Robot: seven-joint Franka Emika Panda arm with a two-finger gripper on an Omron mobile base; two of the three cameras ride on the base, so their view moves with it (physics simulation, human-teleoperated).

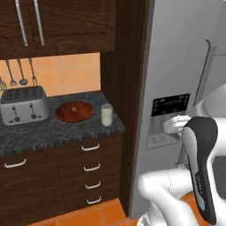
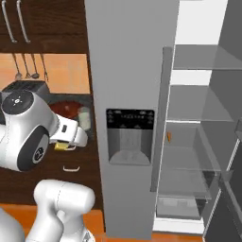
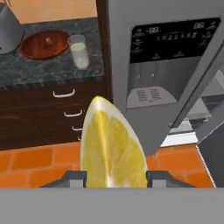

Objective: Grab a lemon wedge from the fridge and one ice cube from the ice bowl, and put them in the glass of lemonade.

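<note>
My gripper [image 3: 114, 177] is shut on the lemon wedge [image 3: 111, 144], a bright yellow slice that stands large between the two fingertips. Seen from the right base, the gripper [image 2: 64, 145] hangs in front of the counter drawers, left of the fridge [image 2: 132, 71], with the wedge [image 2: 60, 146] showing yellow under the hand. The glass of lemonade [image 3: 79, 51] stands on the dark counter beside the ice bowl [image 3: 30, 48], both ahead of the gripper and apart from it. A pale ice cube [image 3: 48, 42] lies in the bowl. The left base view shows the bowl [image 1: 66, 115] and the glass [image 1: 106, 114].
The fridge's right door stands open on glass shelves [image 2: 194, 156], with a small orange item [image 2: 168, 137] on one. Its left door carries the black dispenser panel [image 2: 130, 119]. A silver toaster [image 1: 23, 105] sits left of the bowl. Drawers [image 1: 90, 165] run under the counter, above an orange tiled floor.
</note>
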